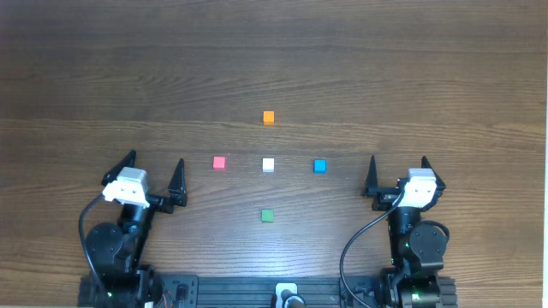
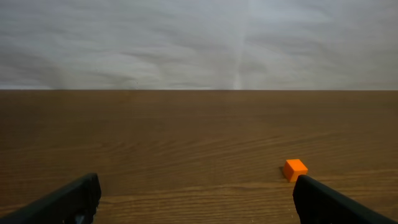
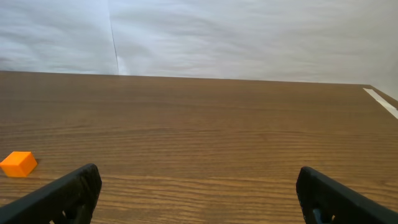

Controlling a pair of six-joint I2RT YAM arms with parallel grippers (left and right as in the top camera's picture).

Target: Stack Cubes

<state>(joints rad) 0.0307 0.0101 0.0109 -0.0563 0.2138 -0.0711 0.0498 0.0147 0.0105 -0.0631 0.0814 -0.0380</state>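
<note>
Five small cubes lie on the wooden table in the top view: an orange cube (image 1: 269, 117) farthest back, a pink cube (image 1: 219, 162), a white cube (image 1: 269, 165) and a blue cube (image 1: 319, 165) in a row, and a green cube (image 1: 267, 216) nearest the arms. My left gripper (image 1: 156, 172) stands open at the left, apart from the pink cube. My right gripper (image 1: 399, 171) stands open at the right, apart from the blue cube. Each wrist view catches the orange cube (image 2: 295, 169) (image 3: 18, 164) beyond the open left gripper (image 2: 196, 202) and right gripper (image 3: 199, 199).
The wooden table (image 1: 274, 51) spreads wide behind the cubes. A white wall (image 2: 199, 43) rises past its far edge. A pale strip (image 3: 380, 101) marks the table near its right edge.
</note>
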